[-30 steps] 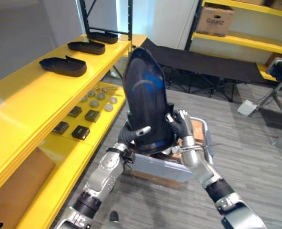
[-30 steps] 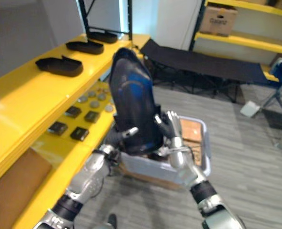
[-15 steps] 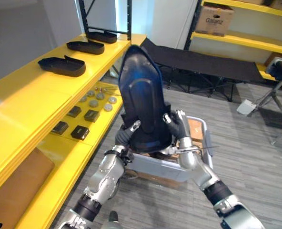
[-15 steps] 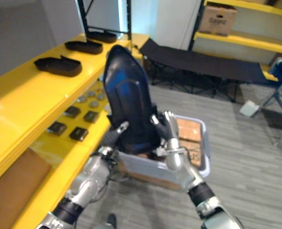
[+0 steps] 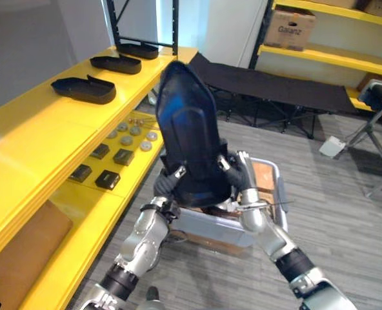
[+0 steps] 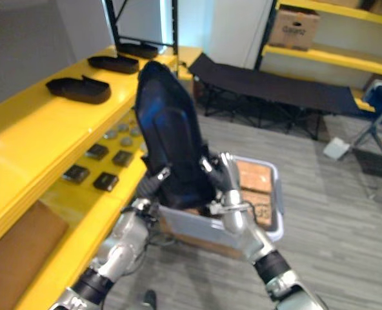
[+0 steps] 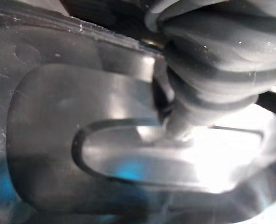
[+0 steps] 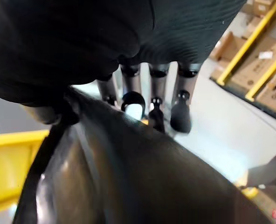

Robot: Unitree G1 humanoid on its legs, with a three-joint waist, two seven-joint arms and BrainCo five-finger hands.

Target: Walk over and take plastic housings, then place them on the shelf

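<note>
Gripping black plastic housing (image 5: pixel 190 132) upright between both hands, well up off the floor, pointed end at 12 o'clock, broad base at 6. Clamping its 7 o'clock edge with left hand (image 5: pixel 167 184), thumb curling onto the front face, remaining fingers going behind the shell. Clamping its 5 o'clock edge with right hand (image 5: pixel 242 178), thumb on the front, fingers (image 8: pixel 159 100) reaching past the rim in the right wrist view. Pressing left thumb onto a raised oblong panel of the shell in the left wrist view. Keeping the housing clear of the yellow shelf (image 5: pixel 42 135), sitting at 9 o'clock from it, near but apart.

Seeing a grey bin (image 5: pixel 207 227) directly at 6 o'clock under the housing base, brown contents partly showing behind the right hand. Counting three more black housings lying flat along the shelf top: nearest (image 5: pixel 84 89) at 10 o'clock, second (image 5: pixel 117 63) and third (image 5: pixel 138 49) running toward 11. Noting small black boxes (image 5: pixel 107 179) and grey discs (image 5: pixel 136 132) on the lower shelf level at 8 to 9 o'clock. Spotting a brown board (image 5: pixel 17 252) at 7 o'clock on the lowest level. Seeing a black folding cot (image 5: pixel 275 87) at 1 o'clock on the floor and a cardboard box (image 5: pixel 288 29) on a far rack above it.
</note>
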